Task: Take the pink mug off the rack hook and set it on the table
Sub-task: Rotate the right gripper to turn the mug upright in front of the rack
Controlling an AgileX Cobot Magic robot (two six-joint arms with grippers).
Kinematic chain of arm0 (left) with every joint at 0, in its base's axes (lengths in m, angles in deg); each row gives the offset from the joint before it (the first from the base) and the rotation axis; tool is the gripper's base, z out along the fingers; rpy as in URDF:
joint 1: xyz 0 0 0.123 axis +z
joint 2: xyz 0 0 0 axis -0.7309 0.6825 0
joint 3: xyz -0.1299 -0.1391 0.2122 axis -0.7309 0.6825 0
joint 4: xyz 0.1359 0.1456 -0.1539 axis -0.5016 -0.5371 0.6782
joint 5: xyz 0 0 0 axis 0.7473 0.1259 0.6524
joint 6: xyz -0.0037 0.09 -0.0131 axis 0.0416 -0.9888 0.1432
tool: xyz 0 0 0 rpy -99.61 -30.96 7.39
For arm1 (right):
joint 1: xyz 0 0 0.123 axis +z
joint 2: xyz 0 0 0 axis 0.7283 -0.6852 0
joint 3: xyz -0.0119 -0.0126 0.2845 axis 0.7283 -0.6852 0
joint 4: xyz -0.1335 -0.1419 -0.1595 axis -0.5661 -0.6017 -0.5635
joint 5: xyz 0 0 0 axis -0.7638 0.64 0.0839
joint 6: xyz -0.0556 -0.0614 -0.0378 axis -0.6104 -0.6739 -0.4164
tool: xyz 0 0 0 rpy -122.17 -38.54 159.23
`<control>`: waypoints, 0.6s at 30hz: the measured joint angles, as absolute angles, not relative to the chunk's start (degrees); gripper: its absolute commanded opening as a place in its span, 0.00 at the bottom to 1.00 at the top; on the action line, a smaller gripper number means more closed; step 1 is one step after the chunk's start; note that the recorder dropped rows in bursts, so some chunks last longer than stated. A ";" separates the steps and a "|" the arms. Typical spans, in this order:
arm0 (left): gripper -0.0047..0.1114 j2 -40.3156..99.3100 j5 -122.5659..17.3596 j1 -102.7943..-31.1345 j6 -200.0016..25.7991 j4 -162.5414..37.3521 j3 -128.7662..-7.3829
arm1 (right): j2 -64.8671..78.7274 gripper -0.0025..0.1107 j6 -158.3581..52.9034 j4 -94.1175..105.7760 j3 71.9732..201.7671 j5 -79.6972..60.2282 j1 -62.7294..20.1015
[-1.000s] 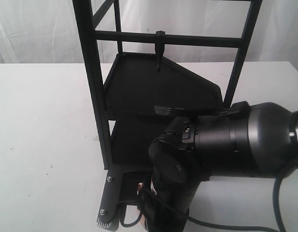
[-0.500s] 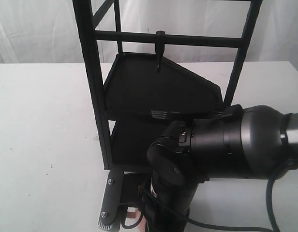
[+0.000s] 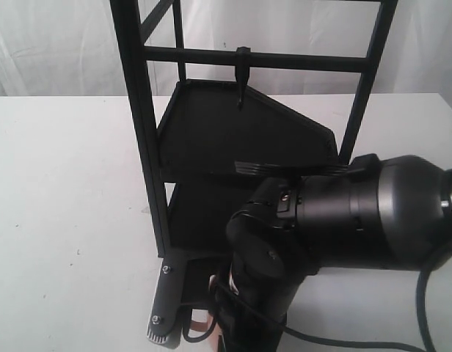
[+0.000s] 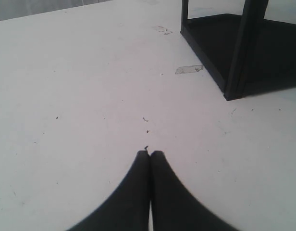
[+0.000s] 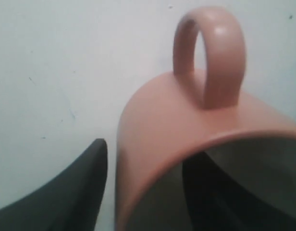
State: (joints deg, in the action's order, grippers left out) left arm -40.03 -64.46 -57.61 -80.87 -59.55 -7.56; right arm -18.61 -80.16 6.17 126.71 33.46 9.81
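Note:
The pink mug (image 5: 177, 110) fills the right wrist view just over the white table (image 5: 52, 57), handle pointing away. My right gripper (image 5: 144, 151) straddles its wall, one finger outside and one inside the cream interior. A thin strip of table shows between the outer finger (image 5: 85, 178) and the wall, so the jaws look open. In the exterior view only a pink sliver of the mug (image 3: 200, 323) shows under the right arm (image 3: 343, 213). The rack hook (image 3: 243, 77) hangs bare from the crossbar. My left gripper (image 4: 150, 153) is shut and empty above the table.
The tall black rack (image 3: 141, 147) with two dark shelves stands mid-table, right behind the right arm. Its base corner and post (image 4: 239, 53) lie ahead of the left gripper. A scrap of tape (image 4: 189, 70) lies beside that corner.
The right arm dipped down and left, then came back up to about where it was. A pink sliver of the mug now shows under it at the bottom edge.

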 measured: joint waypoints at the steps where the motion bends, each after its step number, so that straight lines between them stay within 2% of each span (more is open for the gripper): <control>1: 0.04 -40.03 -64.46 -57.61 -80.87 -59.55 -7.56 | -18.34 0.44 -80.16 6.17 126.71 33.46 9.81; 18: 0.04 -40.03 -64.46 -57.61 -80.87 -59.55 -7.56 | -13.57 0.44 -80.16 6.17 126.71 33.46 9.81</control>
State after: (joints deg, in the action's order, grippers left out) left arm -40.03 -64.46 -57.61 -80.87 -59.55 -7.56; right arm -13.57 -80.16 6.17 126.71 33.46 9.81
